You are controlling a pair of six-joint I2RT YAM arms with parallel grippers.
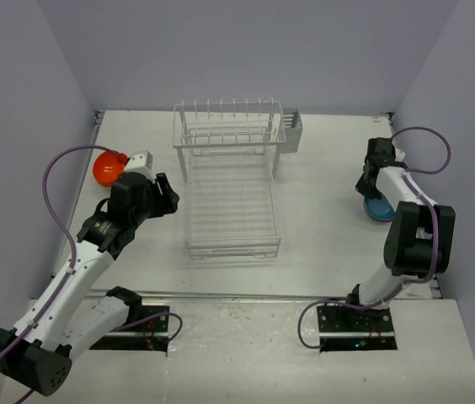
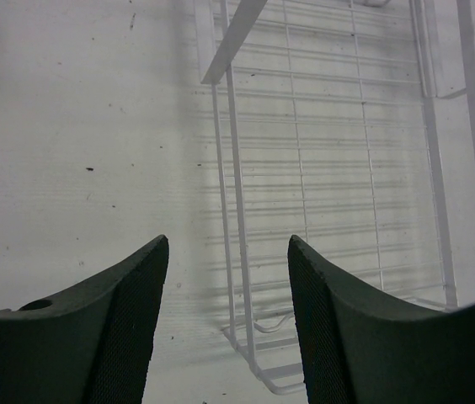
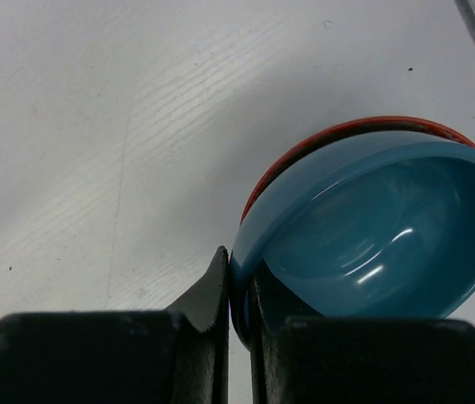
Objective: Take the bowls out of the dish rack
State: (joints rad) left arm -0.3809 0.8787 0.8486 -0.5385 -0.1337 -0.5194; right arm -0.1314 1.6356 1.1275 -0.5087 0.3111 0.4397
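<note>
i see one orange bowl [image 1: 109,170] far left on the table [image 1: 322,236], my left gripper [image 2: 227,252] open beside the dish rack [image 1: 229,181], my right gripper [image 3: 239,273] clamped on the rim of the teal bowl [image 3: 372,227], nested in a second orange bowl [image 3: 338,133].

The left arm [image 1: 65,290] and the right arm [image 1: 412,189] are built alike: white links joined by bulky black joint housings. A thin purple cable [image 1: 50,177] loops along each (running down to a black base plate [image 1: 149,332]). The fingers [image 2: 128,320] are matte black wedges with finely textured faces.
</note>
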